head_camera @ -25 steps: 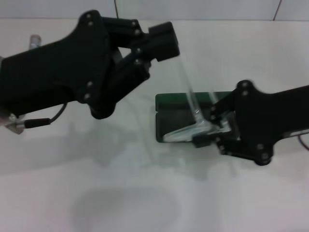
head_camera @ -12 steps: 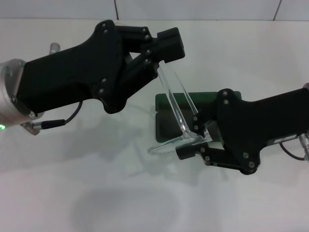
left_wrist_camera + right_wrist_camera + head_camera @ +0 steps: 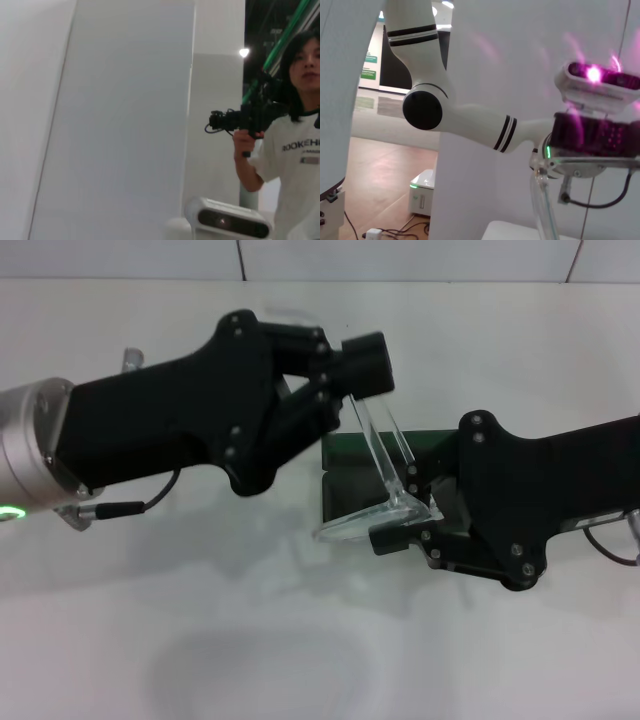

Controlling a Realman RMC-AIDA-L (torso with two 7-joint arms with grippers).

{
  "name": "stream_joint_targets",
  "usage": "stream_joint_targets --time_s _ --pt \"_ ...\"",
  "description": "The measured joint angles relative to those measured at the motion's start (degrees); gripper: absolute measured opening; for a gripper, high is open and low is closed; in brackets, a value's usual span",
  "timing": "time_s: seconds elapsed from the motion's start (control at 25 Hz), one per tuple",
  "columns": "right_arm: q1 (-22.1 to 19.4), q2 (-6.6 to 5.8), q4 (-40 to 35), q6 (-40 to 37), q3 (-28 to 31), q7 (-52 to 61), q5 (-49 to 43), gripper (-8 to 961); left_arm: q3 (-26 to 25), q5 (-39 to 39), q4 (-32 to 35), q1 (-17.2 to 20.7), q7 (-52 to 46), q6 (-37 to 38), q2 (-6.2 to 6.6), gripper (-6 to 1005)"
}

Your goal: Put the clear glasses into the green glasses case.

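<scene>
The clear glasses (image 3: 365, 522) hang tilted over the open green glasses case (image 3: 345, 450), which lies on the white table and is partly hidden by the right arm. My right gripper (image 3: 415, 520) is shut on the glasses by the lens corner, over the case's dark inside. Above the case's far left corner, my left gripper (image 3: 362, 375) is shut on the raised end of one clear arm. In the right wrist view that clear arm (image 3: 542, 210) rises toward the left arm's wrist. The left wrist view shows neither the glasses nor the case.
The white table (image 3: 250, 640) spreads in front of the case. A tiled wall (image 3: 400, 258) runs behind it. The left arm's cable and plug (image 3: 110, 508) hang low at the left. A person with a camera (image 3: 260, 120) stands off the table.
My left gripper has moved right and a little down toward the case. The right gripper has shifted left with the glasses, and the lens now juts past the case's left front edge.
</scene>
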Motion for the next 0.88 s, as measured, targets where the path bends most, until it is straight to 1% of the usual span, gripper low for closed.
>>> stream_joint_targets --time_s 0.24,0.88 --pt "-0.22 -0.01 0.04 0.2 0.0 -0.3 0.35 120 0.24 2.09 -0.05 -0.54 -0.38 1.72 0.1 58" --pt "-0.53 0.07 0.69 0.03 -0.02 -0.74 1.22 120 1.01 4.56 -0.69 -1.25 -0.51 2.82 0.15 59"
